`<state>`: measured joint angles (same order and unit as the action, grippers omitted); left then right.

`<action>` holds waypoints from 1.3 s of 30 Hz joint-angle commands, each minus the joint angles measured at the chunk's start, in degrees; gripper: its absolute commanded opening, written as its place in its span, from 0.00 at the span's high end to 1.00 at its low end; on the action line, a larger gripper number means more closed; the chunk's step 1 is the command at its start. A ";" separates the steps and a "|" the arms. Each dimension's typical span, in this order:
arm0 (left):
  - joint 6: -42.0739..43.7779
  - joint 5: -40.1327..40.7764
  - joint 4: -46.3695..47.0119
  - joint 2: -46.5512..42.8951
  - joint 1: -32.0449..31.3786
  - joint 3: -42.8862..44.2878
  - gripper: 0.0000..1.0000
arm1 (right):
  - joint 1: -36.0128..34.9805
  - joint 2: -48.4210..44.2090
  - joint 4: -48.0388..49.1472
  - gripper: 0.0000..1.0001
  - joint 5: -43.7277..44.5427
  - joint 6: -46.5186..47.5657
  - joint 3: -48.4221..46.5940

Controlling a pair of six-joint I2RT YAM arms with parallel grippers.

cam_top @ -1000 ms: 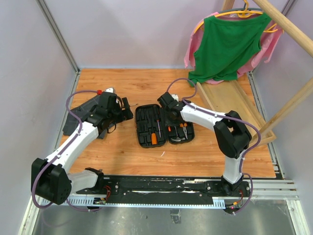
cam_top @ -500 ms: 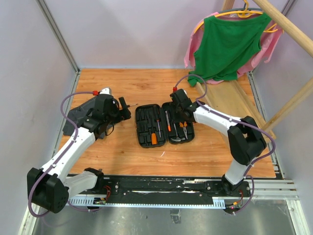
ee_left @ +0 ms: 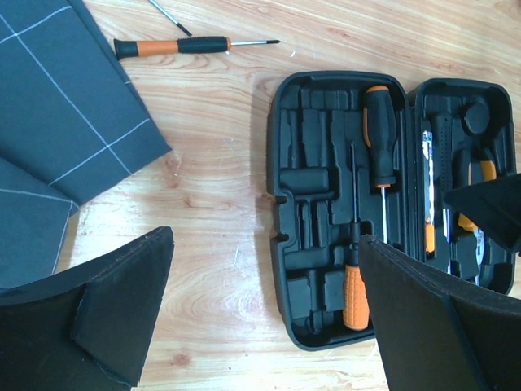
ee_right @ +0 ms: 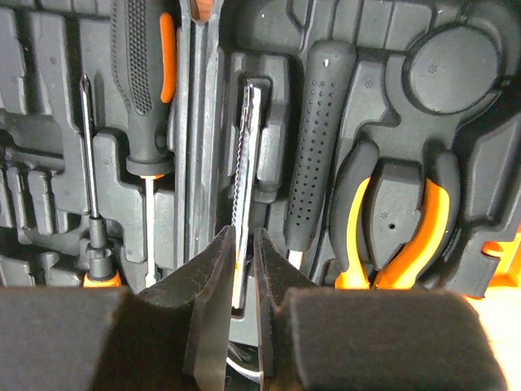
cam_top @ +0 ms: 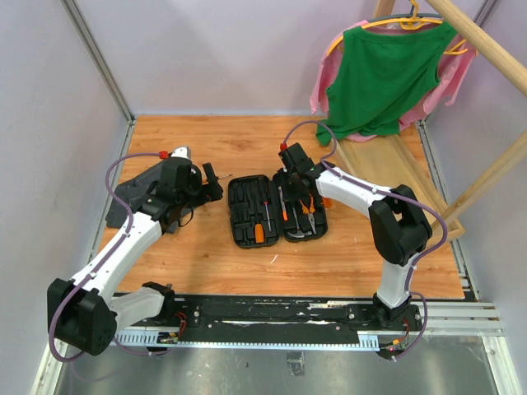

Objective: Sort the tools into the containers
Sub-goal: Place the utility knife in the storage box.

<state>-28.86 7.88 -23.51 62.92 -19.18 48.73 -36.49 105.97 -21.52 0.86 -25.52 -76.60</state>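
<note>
The black tool case lies open mid-table. In the right wrist view its moulded slots hold a black hammer handle, orange-black pliers, a black-orange screwdriver and a thin screwdriver. My right gripper hangs over the case's right half. Its jaws are nearly together around a thin serrated steel tool lying in a slot. My left gripper is wide open and empty above the floor left of the case. A loose orange-black screwdriver lies on the wood.
A dark grey folded cloth lies left of the case, under the left arm. A long wooden tray runs along the right side. Green and pink clothes hang at the back right. A thin tool tip shows by the loose screwdriver.
My right gripper swung right then back over the case's right half, and its jaws narrowed. The left arm shifted slightly and stayed open.
</note>
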 commanded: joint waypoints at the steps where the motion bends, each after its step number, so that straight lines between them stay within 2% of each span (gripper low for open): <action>1: 0.49 -1.23 2.33 0.87 0.54 -0.56 0.01 | 0.02 1.22 -2.34 0.84 -0.85 0.68 -1.89; 17: 0.39 -1.74 2.63 2.15 0.48 -0.74 0.01 | 0.06 3.63 -2.29 0.91 -2.71 0.63 -2.15; 24: 0.39 -1.95 2.59 2.69 0.53 -0.57 0.01 | 0.02 4.40 -2.35 0.99 -2.55 0.73 -1.83; 39: 0.30 -1.93 2.30 3.31 0.53 -0.22 0.01 | -0.73 6.71 -8.12 0.99 2.58 -0.30 2.09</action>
<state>-28.84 6.33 -22.37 65.63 -19.18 48.73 -36.62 109.54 -22.98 -0.97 -25.54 -77.19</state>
